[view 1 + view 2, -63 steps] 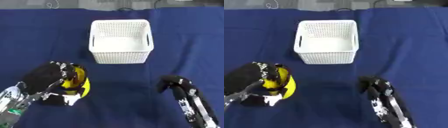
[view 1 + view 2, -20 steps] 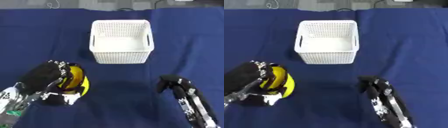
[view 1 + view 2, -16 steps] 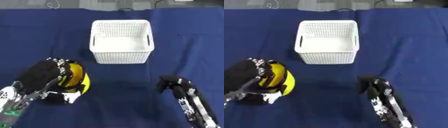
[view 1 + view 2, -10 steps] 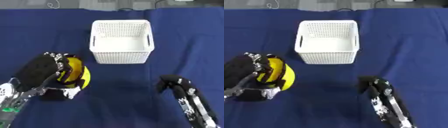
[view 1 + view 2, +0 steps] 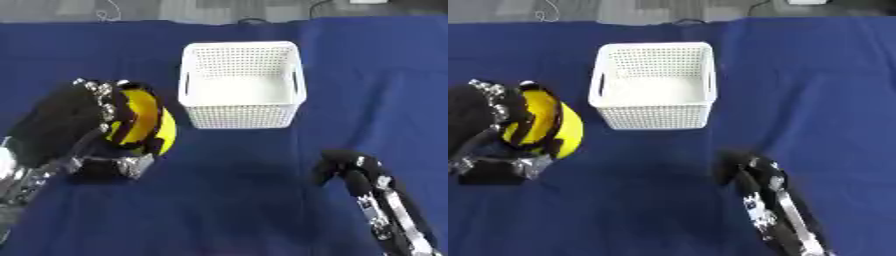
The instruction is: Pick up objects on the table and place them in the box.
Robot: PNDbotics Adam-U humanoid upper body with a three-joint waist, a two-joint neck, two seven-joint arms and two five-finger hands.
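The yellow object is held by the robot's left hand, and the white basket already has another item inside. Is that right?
Not quite. The left hand does hold the yellow object, fingers curled round it, but the left eye view shows the white basket with nothing inside.

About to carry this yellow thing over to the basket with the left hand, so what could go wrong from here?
The yellow object looks bulky in the left hand, with fingers curled over only part of it, so it might slip mid-carry. It sits close to the white basket; a low swing could catch the near wall and push the light basket. The right hand rests away from both, too far to steady it.
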